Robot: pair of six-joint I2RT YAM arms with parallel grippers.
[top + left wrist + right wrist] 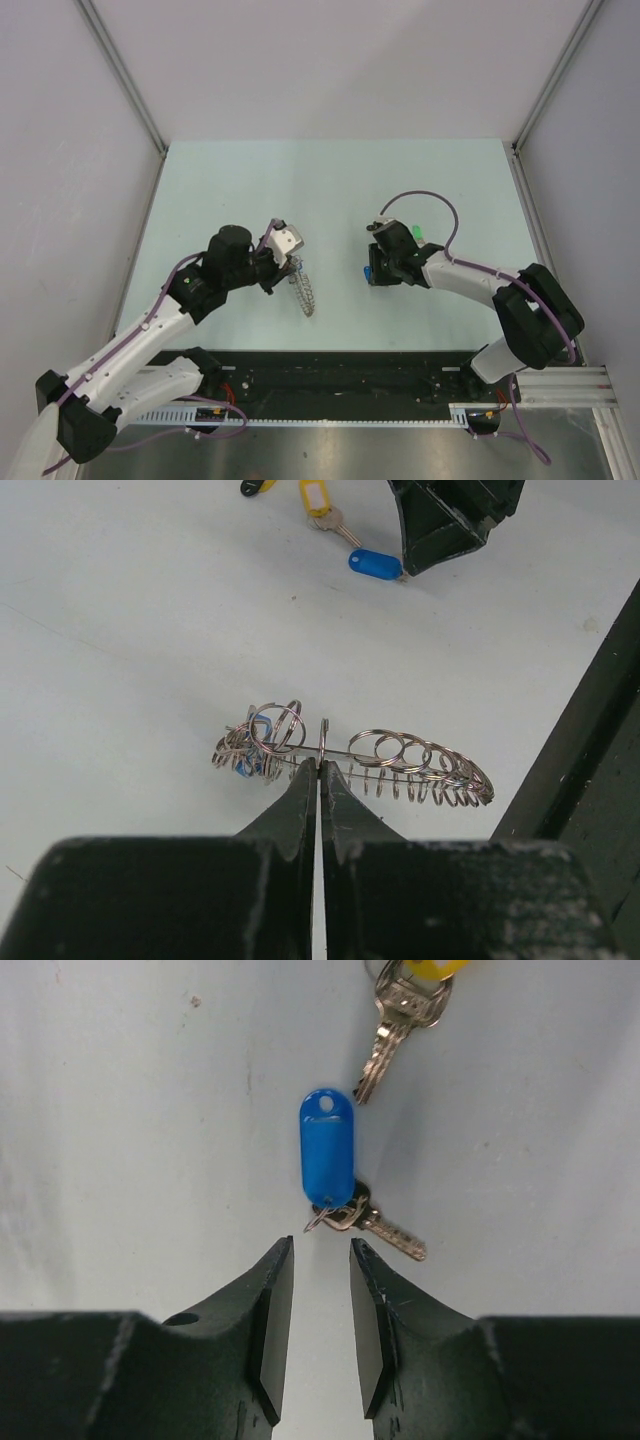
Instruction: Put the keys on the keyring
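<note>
Left of the worktop's centre, toward the near edge, the left gripper [320, 768] is clamped tight on the wire of the keyring [400, 765]. Right of centre, the right gripper [321, 1248] hangs with jaws slightly parted, holding nothing, just short of the blue-tagged key [328, 1160]. A yellow-tagged key [385, 1035] lies beyond.

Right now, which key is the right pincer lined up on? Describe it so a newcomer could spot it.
On the pale table, find the right pincer, open, a little right of centre. The blue-tagged key lies just beyond its tips. Its oval tag is blue, unlike the yellow-tagged key farther out.
</note>
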